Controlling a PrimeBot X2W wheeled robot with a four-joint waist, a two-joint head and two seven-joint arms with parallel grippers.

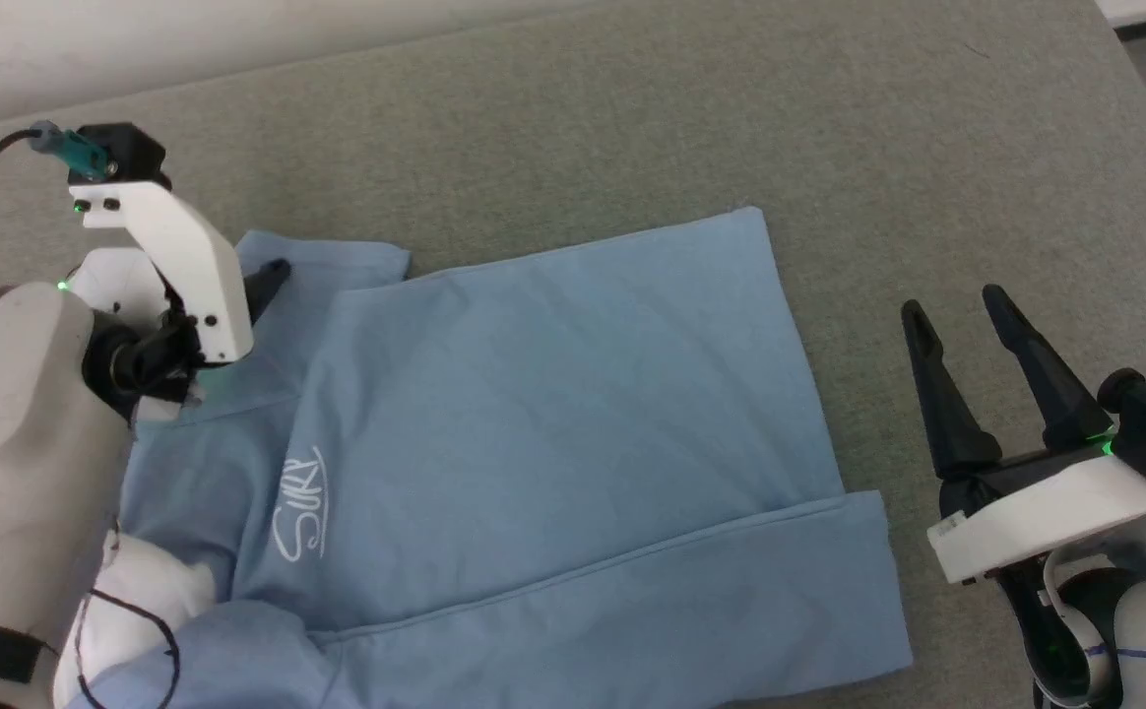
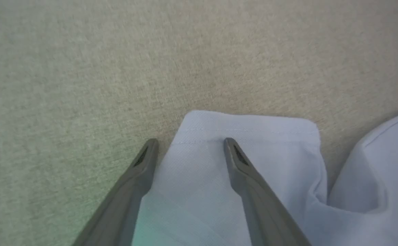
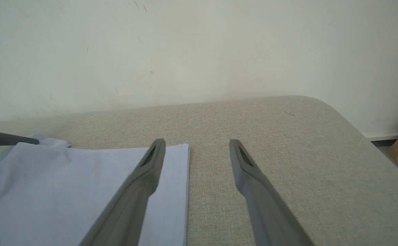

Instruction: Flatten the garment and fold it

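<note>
Fingers (image 2: 240, 171) of the left gripper (image 2: 190, 141) are spread and empty over the far sleeve (image 2: 247, 136) at 10 o'clock. The right gripper (image 1: 954, 301), also spread and holding nothing, hovers off the hem (image 1: 799, 335) at 3. A pinch that catches one layer, or drags, would likely rumple the garment (image 1: 553, 394). It lies on the tabletop (image 1: 632, 118), long axis 9 to 3, neck end toward 9.

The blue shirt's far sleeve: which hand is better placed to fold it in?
The left hand: its open fingers hang right over the sleeve, at its hem. The right hand sits off the shirt, beside its bottom edge.
</note>
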